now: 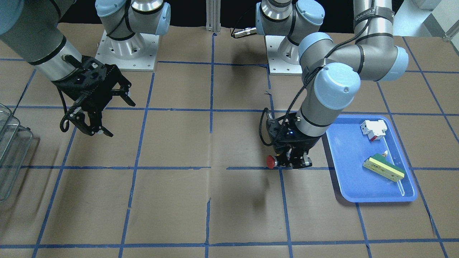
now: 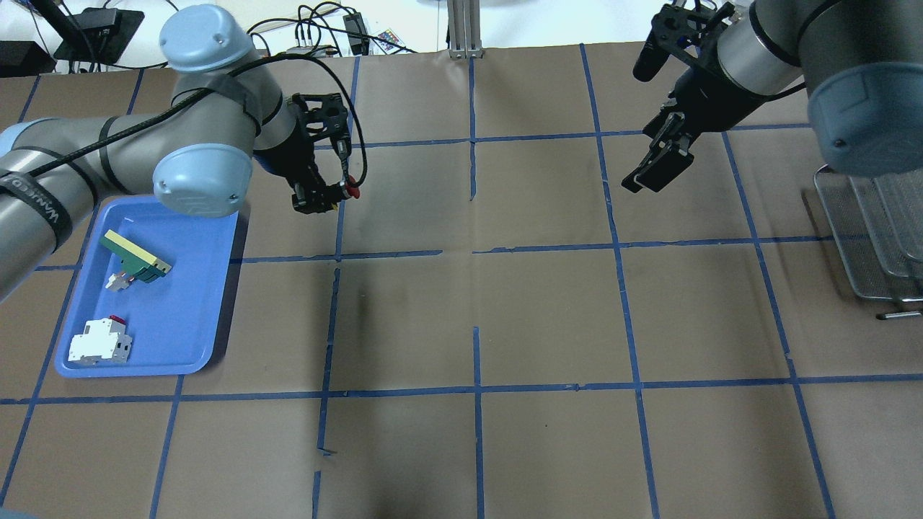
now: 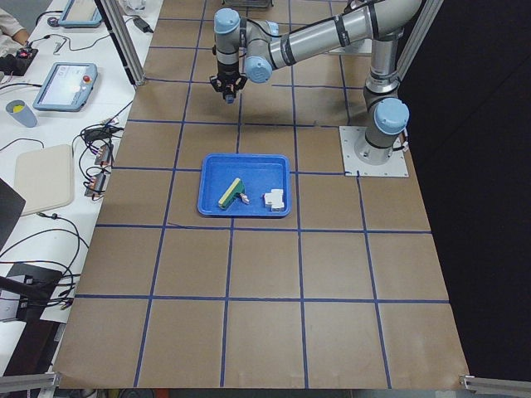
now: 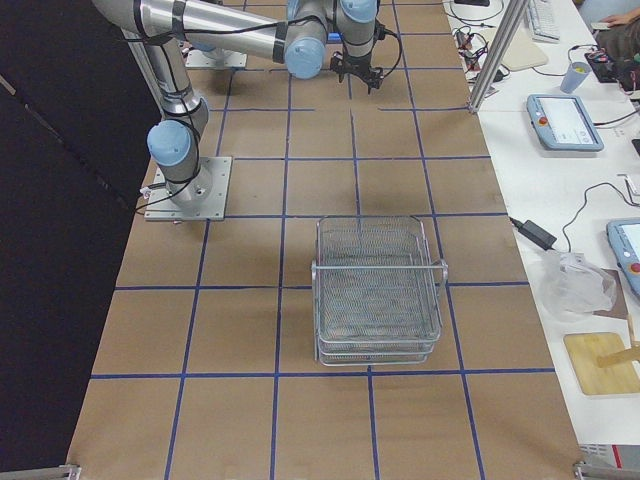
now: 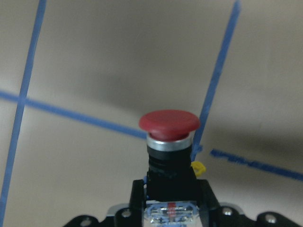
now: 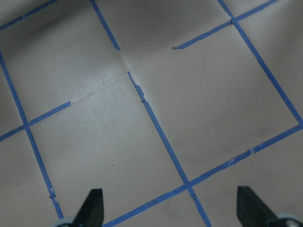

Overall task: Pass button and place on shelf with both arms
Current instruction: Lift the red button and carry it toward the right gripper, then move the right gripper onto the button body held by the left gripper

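My left gripper is shut on the button and holds it above the table, just left of the blue tray in the front-facing view. The left wrist view shows the button's red cap, black collar and clear block between the fingers. It also shows in the overhead view. My right gripper is open and empty, raised above the table and well apart from the button. In the right wrist view its fingertips frame bare paper. The wire-mesh shelf stands at the table's right end, also seen in the exterior right view.
A blue tray beside my left gripper holds a white-and-red switch and a green-and-cream block. The table is brown paper with a blue tape grid. The arm bases stand on the robot's side.
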You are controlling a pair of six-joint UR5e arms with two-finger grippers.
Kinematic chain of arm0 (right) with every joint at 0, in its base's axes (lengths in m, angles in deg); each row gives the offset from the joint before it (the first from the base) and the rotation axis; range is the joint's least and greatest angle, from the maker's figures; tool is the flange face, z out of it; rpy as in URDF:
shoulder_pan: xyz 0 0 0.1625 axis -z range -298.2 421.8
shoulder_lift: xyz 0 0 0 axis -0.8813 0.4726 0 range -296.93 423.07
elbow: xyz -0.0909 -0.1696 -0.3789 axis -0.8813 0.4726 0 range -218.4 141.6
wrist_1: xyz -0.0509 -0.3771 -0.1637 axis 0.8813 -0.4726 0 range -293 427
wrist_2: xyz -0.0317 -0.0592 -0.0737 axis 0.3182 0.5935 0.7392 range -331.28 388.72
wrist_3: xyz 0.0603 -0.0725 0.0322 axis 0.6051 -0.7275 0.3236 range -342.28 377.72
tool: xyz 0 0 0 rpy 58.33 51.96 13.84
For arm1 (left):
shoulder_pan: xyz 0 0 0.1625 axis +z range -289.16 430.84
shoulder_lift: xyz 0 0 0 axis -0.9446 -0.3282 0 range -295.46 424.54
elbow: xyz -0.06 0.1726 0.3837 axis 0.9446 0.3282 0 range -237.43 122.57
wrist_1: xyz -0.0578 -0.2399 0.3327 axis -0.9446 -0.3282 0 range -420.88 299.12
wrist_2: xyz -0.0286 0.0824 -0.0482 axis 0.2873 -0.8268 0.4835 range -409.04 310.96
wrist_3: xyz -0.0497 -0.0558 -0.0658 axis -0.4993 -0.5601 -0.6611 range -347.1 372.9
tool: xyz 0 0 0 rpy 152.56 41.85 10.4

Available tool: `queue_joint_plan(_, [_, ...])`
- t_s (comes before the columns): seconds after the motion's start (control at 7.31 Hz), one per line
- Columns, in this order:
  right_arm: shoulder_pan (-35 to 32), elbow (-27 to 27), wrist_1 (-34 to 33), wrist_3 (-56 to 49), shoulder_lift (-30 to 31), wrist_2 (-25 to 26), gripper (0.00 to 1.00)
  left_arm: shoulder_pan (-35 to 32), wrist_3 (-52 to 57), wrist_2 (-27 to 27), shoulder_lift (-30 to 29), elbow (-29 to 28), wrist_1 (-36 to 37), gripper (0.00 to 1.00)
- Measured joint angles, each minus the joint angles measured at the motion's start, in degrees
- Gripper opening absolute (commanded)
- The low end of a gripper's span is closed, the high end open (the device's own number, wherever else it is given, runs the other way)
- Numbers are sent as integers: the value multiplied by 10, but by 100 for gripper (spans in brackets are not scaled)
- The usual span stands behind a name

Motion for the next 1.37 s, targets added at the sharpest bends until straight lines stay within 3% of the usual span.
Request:
queue_joint_plan(0.41, [19,-2,8,-101,-9,-63,100,-95,11,27,-2,-87,-97,0])
queue_joint_plan(0.82, [39,-3,39,-158,-4,-123,100,-156,-13,62,3,-99,-102,0])
queue_joint_plan(1.37, [38,-21,47,-162,-1,-203,99,-176,-71,130,-9,-143,-97,0])
